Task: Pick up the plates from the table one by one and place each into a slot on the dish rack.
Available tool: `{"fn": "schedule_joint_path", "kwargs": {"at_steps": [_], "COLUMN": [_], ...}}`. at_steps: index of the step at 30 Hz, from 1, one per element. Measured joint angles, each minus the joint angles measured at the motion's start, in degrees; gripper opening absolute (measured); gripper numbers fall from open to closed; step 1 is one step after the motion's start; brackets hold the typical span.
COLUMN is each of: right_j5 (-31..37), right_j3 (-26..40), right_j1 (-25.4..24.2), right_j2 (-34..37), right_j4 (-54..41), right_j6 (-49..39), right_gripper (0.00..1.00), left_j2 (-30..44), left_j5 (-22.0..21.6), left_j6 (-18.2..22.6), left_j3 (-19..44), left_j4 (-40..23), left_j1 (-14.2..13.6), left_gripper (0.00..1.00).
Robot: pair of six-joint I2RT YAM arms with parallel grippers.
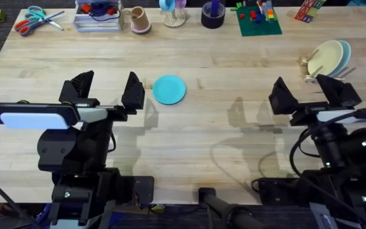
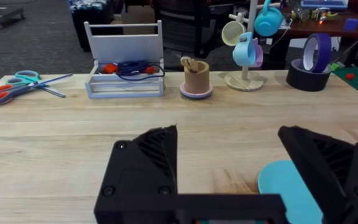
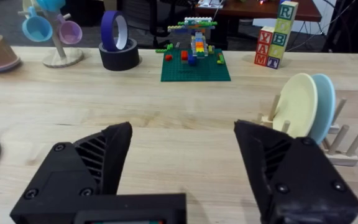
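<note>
dish rack (image 1: 323,63): cream plate (image 1: 326,57), pale blue plate (image 1: 344,54) | table (image 1: 202,127): turquoise plate (image 1: 169,89)

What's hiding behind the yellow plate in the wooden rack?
A pale blue plate stands right behind the cream plate in the dish rack. Most of it is covered, so just its edge shows.

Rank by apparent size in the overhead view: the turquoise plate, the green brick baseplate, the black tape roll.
1. Green brick baseplate
2. Turquoise plate
3. Black tape roll
The baseplate and roll lie farther from the camera, so true sizes may differ.

"R B T", "Y A M" on letter blocks (image 3: 280,34)
</note>
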Motion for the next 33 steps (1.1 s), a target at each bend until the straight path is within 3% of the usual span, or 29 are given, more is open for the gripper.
{"fn": "schedule_joint_path", "kwargs": {"at_steps": [28,33], "right_j5": [-0.1,-0.2], "right_j3": [0.1,1.9], "right_j1": [0.0,0.0], "right_j2": [0.0,0.0], "right_j4": [-0.3,-3.7], "right_j6": [0.0,0.0], "right_gripper": [0.993,0.993], "left_j2": [0.0,0.0], "left_j5": [0.0,0.0], "left_j6": [0.1,0.2], "left_j3": [0.0,2.7], "left_j4": [-0.3,-8.4], "left_j1": [0.0,0.0], "left_gripper": [0.993,0.993]}}
